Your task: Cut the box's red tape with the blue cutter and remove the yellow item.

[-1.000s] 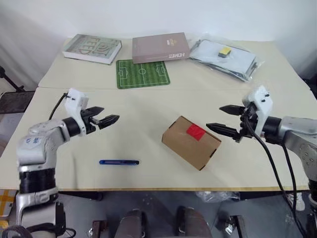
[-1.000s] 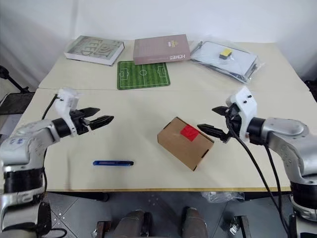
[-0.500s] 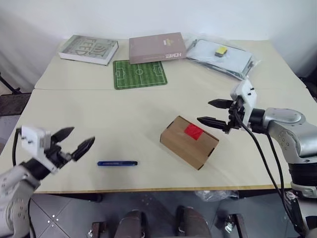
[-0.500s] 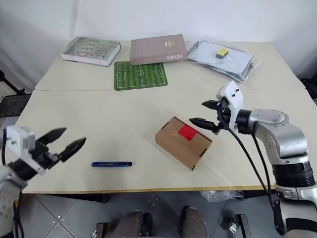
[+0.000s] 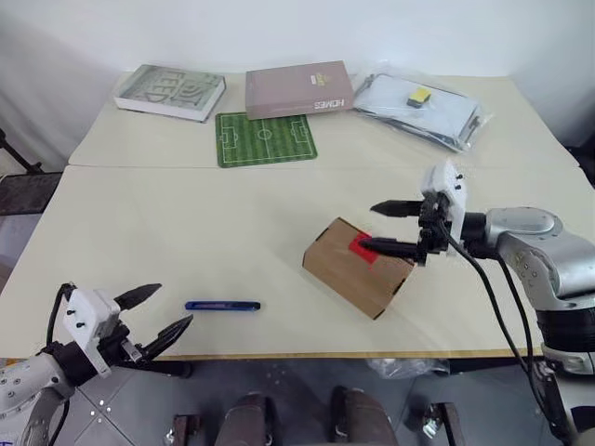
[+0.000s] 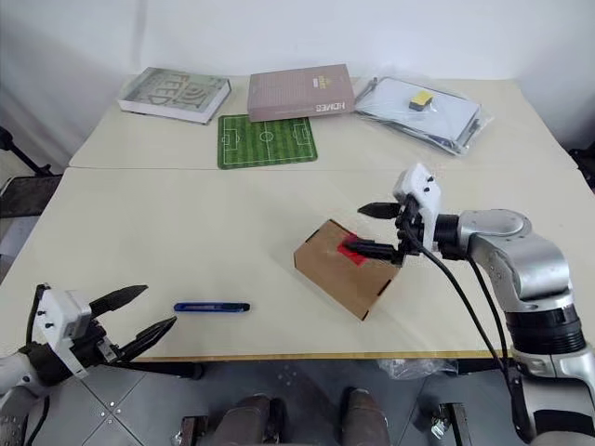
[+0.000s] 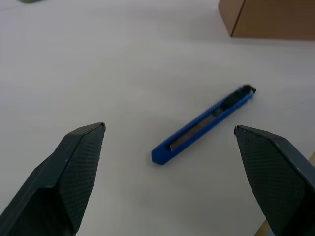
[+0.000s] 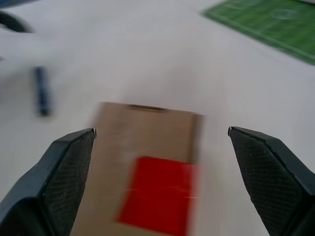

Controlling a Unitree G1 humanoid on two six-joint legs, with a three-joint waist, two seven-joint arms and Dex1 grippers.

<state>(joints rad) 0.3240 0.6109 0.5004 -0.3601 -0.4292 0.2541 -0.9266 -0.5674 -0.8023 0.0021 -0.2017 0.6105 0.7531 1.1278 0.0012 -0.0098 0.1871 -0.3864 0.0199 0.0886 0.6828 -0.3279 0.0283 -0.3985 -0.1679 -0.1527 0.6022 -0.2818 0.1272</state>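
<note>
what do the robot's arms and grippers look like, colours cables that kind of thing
Both arms are silver-grey metal with rounded, cylindrical segments and black bands at the joints. Each ends in a white, boxy wrist housing. The left gripper and right gripper each have two black, tapered, pointed fingers with a fine mesh texture on the inner faces. Black cables loop loosely along the right arm, and one runs beside the left wrist.

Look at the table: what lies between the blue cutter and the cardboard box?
Nothing: only bare table separates the blue cutter from the box, as both eye views show.
</note>
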